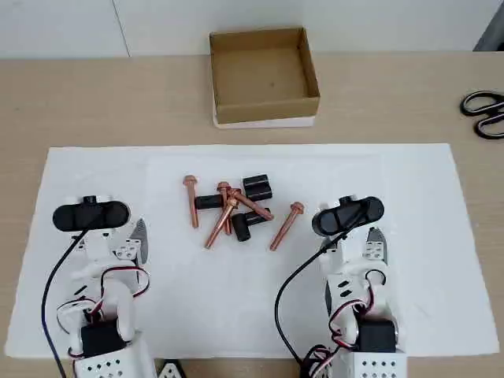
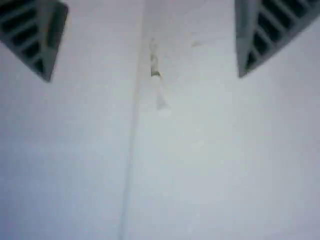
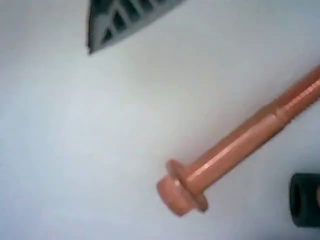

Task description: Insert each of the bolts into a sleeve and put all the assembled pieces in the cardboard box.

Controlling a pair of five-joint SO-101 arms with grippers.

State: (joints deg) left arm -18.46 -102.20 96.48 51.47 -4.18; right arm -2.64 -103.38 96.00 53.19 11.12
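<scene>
Sleeve half beyond frame edge

- The high view looks steeply down from above. It is set back far enough to take in the whole desk, with the cardboard box at the far side and both arms at the near edge.
- The left wrist view faces down, very close to the white sheet that the high view shows spread on the desk.
- The right wrist view also looks down from close by. It shares with the high view part of the mid-sheet cluster: one bolt and a sleeve end.
</scene>
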